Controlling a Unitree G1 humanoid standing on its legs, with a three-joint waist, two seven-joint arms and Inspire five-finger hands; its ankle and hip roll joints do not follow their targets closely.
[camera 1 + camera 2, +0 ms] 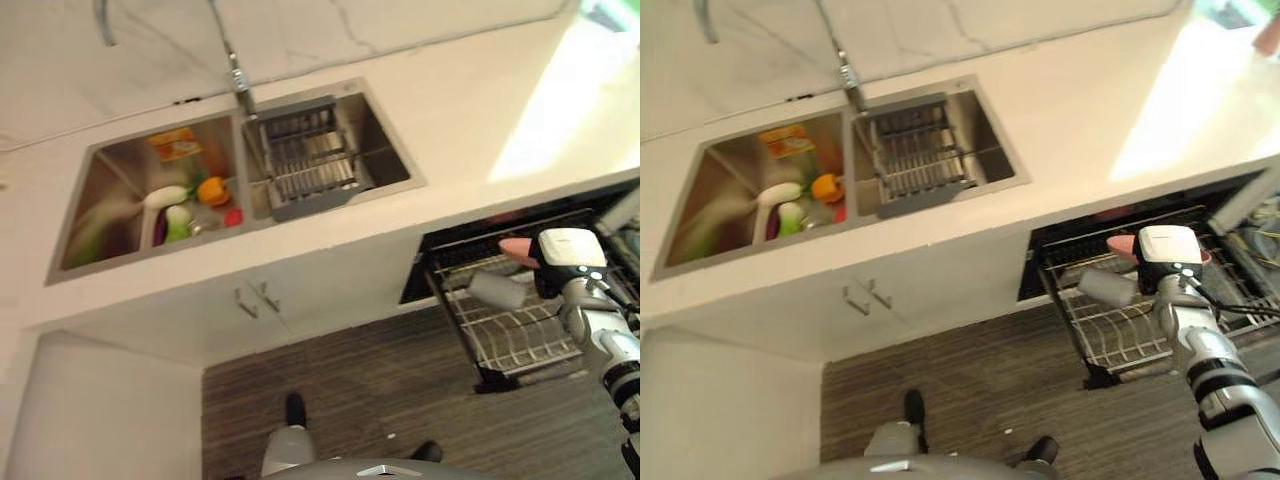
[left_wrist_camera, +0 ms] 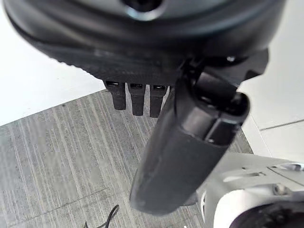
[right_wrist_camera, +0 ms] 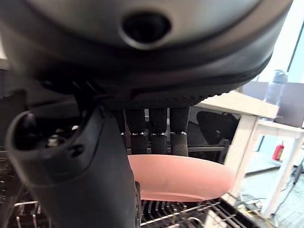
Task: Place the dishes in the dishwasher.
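the white counter (image 1: 470,110) spans the scene, with a double sink (image 1: 395,150) set in it: a grey drying rack (image 1: 305,160) sits in the right basin, and the left basin holds a pile of colourful vegetables and other things (image 1: 190,205). below the counter's right end the dishwasher rack (image 1: 1110,335) is pulled out over the striped floor (image 1: 350,390). the right hand (image 1: 1165,262) hangs over the rack's back edge, fingers and thumb clamped on a pink plate (image 3: 183,176). the left hand (image 2: 142,97) hangs above the floor, fingers straight and holding nothing.
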